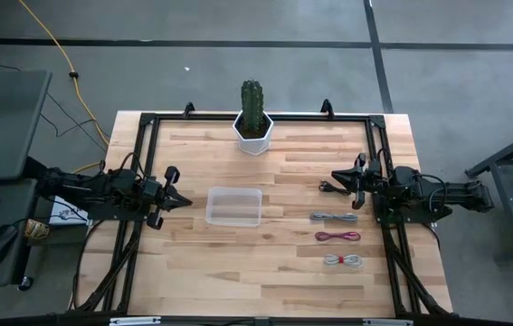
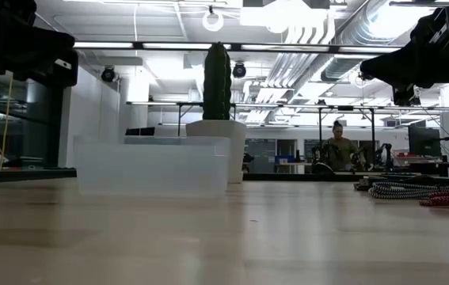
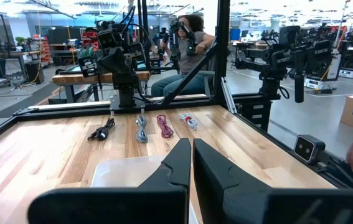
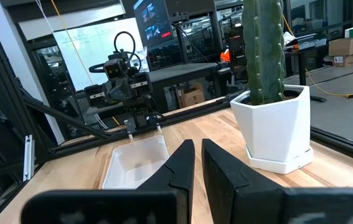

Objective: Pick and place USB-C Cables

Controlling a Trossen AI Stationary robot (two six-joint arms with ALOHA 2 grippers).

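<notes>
**Four cables waiting, both arms parked at the worktop's edges**

Nothing is picked yet. The black cable [image 1: 330,187], grey cable [image 1: 333,217], dark red cable [image 1: 338,236] and whitish cable [image 1: 343,261] lie in a column on the worktop [image 1: 274,281], toward its right side, well apart from the clear container [image 1: 234,206] near the middle. The right end effector [image 1: 337,177] hangs just beside the black cable, fingers closed on nothing. The left end effector [image 1: 182,202] sits at the left edge, near the container, likewise closed and empty. A potted cactus [image 1: 253,116] stands at the far edge. The step in hand appears to be the approach; the next move probably calls for the left fingers to part.
</notes>
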